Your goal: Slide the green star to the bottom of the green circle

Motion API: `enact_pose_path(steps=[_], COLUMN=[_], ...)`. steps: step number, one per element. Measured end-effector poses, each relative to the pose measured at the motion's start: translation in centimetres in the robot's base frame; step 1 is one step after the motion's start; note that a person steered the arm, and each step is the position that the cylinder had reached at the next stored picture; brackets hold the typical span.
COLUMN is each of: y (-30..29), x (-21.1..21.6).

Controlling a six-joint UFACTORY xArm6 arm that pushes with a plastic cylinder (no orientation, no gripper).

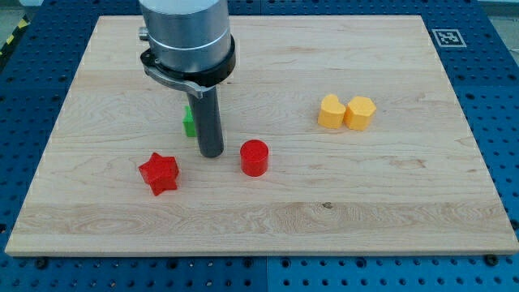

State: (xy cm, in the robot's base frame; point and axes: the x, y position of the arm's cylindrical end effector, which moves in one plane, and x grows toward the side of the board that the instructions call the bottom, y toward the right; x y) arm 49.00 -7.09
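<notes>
My tip (pixel 212 152) rests on the wooden surface (pixel 389 203), left of centre. The tool is a plain rod with nothing to open or close, and it holds nothing. A green block (pixel 188 122) peeks out just left of the rod, mostly hidden behind it, so I cannot tell its shape or whether it touches. A red cylinder (pixel 254 157) stands just right of my tip; a red star (pixel 158 173) lies nearer and to the left. A yellow heart and a yellow hexagon sit touching, well apart on the right.

Green block (pixel 188 122) (shape hidden), mostly behind the rod, upper left of board
</notes>
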Motion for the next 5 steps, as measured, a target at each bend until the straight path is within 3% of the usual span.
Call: enact_pose_path(steps=[5], y=[-2.4], x=[-2.3])
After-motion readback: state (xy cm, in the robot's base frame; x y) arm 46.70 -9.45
